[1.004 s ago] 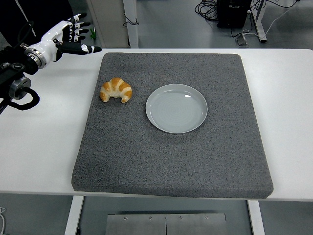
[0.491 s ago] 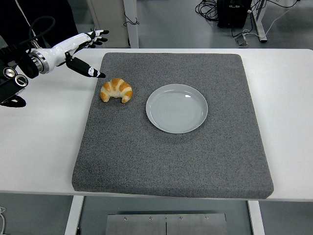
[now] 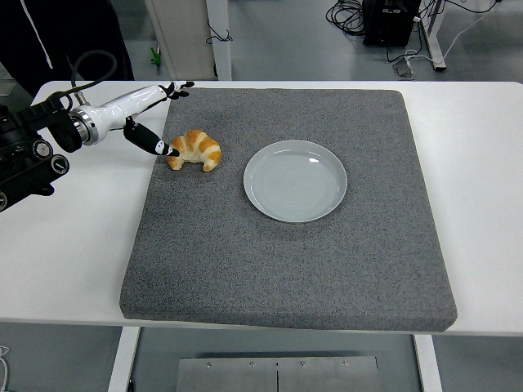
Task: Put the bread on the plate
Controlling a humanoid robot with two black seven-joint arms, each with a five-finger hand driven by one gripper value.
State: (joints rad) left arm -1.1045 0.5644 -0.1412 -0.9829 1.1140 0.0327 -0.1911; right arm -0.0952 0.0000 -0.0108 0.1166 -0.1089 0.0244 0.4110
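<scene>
The left hand (image 3: 145, 116) is seen spread wide, thumb tip just above the croissant (image 3: 194, 149) on the grey mat (image 3: 286, 261); the plate (image 3: 295, 180) is set just beside it.

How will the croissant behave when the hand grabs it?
The croissant looks puffy and flaky, so probably light and easily crushed. Its curved shape lies flat on the grey mat, so unlikely to roll. The left hand is open beside it.

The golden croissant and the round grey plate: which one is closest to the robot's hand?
The golden croissant: the left hand is open right beside it, while the round grey plate lies farther right.
</scene>
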